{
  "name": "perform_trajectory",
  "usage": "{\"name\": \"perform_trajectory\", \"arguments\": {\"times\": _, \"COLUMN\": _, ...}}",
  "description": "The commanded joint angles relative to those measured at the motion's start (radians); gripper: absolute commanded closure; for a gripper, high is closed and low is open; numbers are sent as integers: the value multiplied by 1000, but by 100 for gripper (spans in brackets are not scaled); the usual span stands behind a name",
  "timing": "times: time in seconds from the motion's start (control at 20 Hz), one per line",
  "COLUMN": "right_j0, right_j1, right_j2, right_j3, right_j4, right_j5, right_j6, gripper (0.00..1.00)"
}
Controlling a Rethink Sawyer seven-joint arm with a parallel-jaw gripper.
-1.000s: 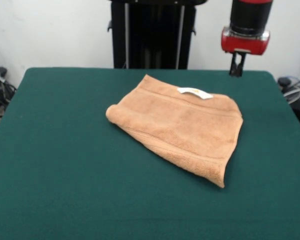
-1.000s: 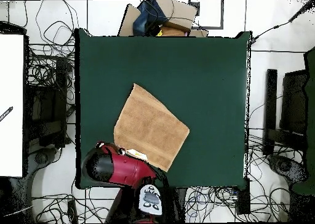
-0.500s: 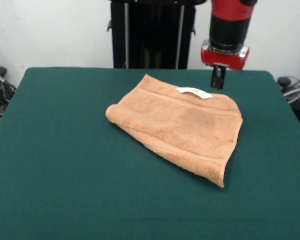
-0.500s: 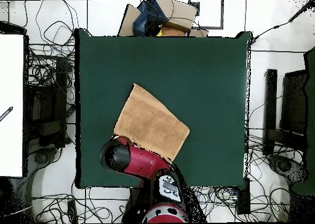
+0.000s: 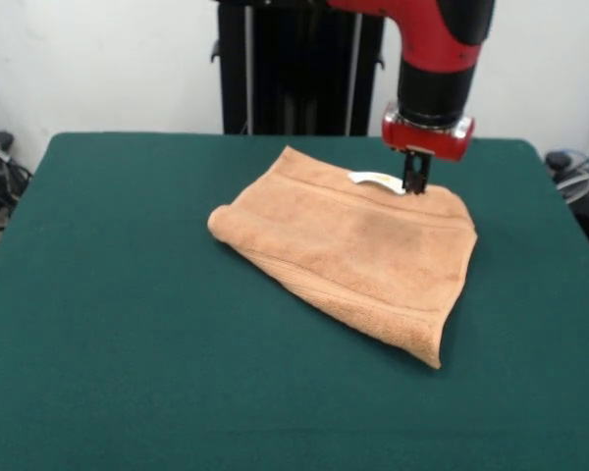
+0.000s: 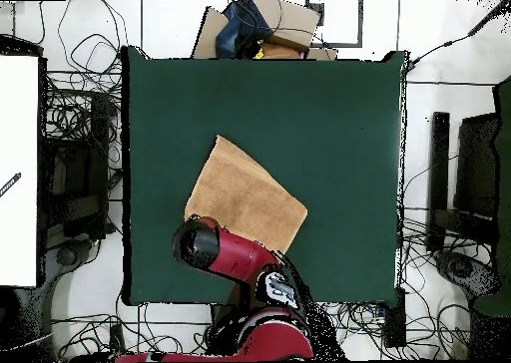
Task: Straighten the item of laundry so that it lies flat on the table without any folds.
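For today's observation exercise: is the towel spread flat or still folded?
Still folded. The towel lies doubled on the table, with a rounded fold and layered edges in the front view.

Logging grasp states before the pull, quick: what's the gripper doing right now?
Gripper: at the towel's far edge beside the white tag; open or shut cannot be told.

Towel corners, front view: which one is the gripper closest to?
The far corner beside the white tag. The gripper sits right at that edge of the towel; the rolled left corner and the near corner lie well away.
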Motion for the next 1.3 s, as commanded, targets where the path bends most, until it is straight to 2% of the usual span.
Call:
{"name": "perform_trajectory", "arguments": {"times": 0.05, "right_j0": 15, "right_j1": 86, "right_j2": 23, "right_j3": -112, "right_j4": 2, "right_j5": -58, "right_j6": 162, "gripper": 100}}
{"name": "perform_trajectory", "arguments": {"times": 0.35, "right_j0": 12, "right_j1": 80, "right_j2": 21, "right_j3": -124, "right_j4": 1, "right_j5": -33, "right_j6": 158, "gripper": 100}}
{"name": "perform_trajectory", "arguments": {"times": 0.75, "right_j0": 40, "right_j1": 131, "right_j2": -3, "right_j3": -181, "right_j4": 8, "right_j5": -34, "right_j6": 153, "gripper": 100}}
{"name": "perform_trajectory", "arguments": {"times": 1.3, "right_j0": 51, "right_j1": 131, "right_j2": 25, "right_j3": -154, "right_j4": 15, "right_j5": -59, "right_j6": 191, "gripper": 100}}
